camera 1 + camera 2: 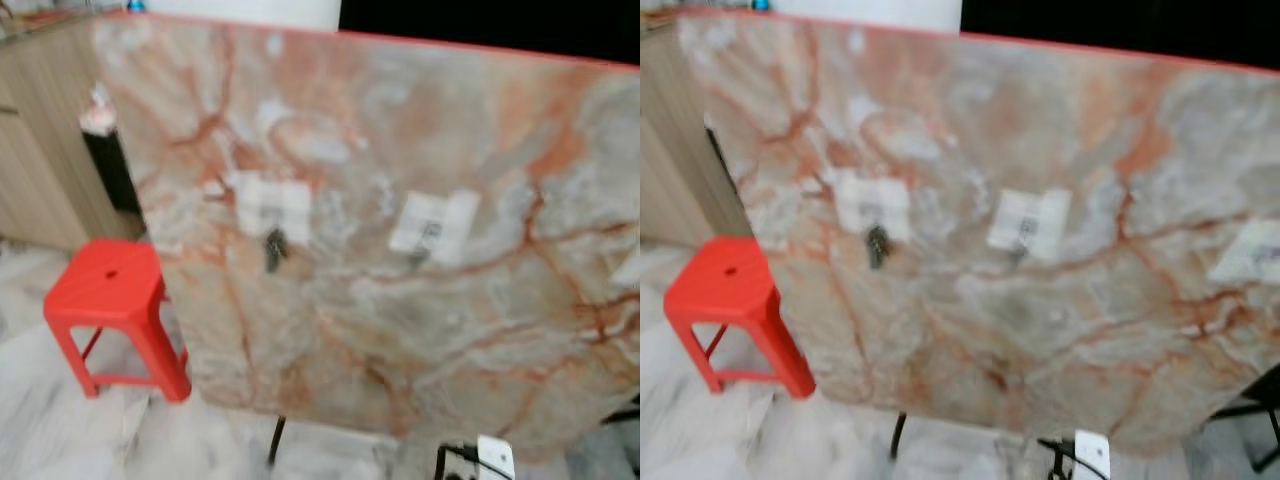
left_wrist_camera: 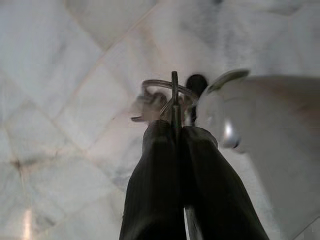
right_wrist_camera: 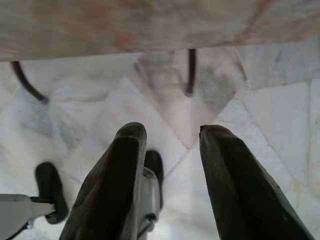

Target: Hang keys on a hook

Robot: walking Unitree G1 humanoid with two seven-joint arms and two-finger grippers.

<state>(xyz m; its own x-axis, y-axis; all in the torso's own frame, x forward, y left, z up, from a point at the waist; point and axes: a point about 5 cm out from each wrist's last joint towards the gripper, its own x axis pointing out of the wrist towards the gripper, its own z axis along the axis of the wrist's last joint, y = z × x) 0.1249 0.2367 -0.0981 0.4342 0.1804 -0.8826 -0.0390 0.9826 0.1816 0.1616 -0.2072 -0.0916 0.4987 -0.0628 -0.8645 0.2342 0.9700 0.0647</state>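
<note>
A: Where are the keys [image 2: 167, 100]?

B: Pinched in the left gripper [image 2: 176, 131], fingers closed flat on one key's blade, the ring and the rest dangling above the floor [image 2: 60, 75].

A: How will they handle?

B: Likely light, hard, slick metal; the loose ring swings, so keep hold of the blade.

A: The right gripper [image 3: 170, 135]?

B: Fingers apart, holding nothing.

A: Room?

B: The panel [image 1: 400, 200] carries hooks [image 1: 272, 245]; a red stool [image 1: 110, 290] stands at its left edge.
</note>
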